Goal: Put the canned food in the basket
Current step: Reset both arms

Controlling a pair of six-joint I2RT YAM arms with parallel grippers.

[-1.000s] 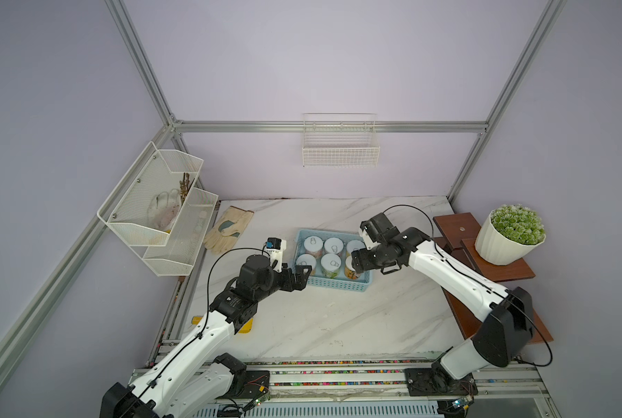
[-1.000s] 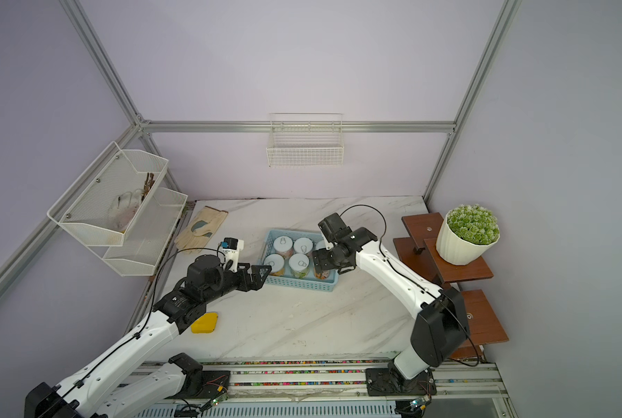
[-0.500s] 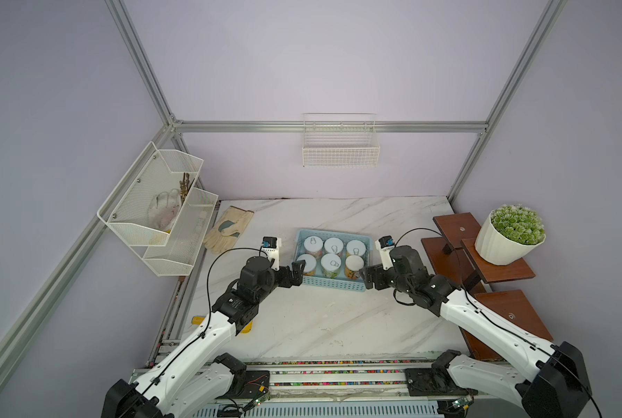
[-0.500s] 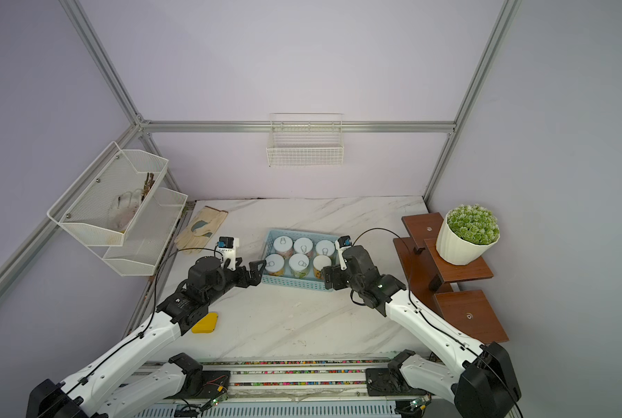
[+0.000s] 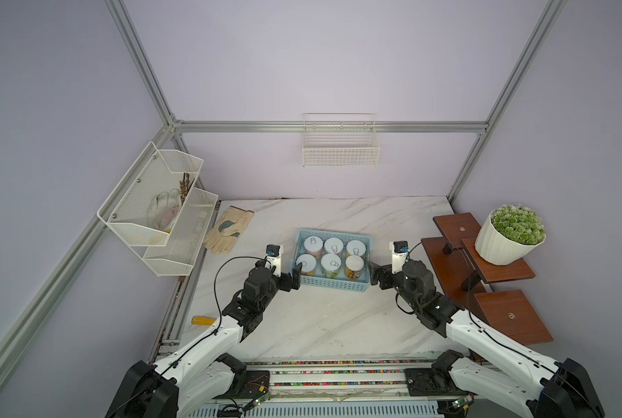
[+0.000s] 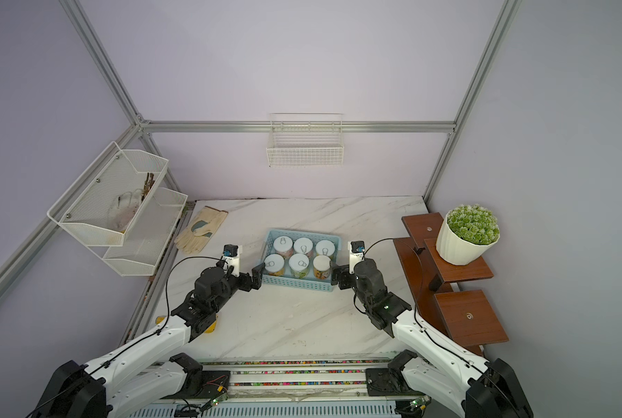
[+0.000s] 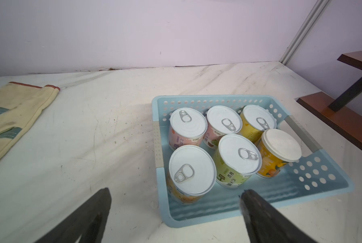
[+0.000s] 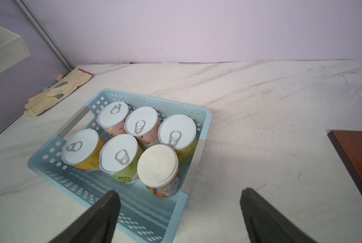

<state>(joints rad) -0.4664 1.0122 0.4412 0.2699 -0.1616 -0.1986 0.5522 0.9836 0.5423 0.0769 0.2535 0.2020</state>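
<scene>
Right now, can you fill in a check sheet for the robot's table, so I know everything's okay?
Surface: white marble table, scuffed.
Job's things: six cans upright inside the blue basket; none outside.
Clutter: work gloves at the far left; yellow object by the left arm.
Grippers: left gripper and right gripper at opposite basket ends, jaws open, empty.
Cables: black cables loop off each wrist, clear of the basket.
Surroundings: wire wall basket, mesh rack, wooden steps with potted plant.
</scene>
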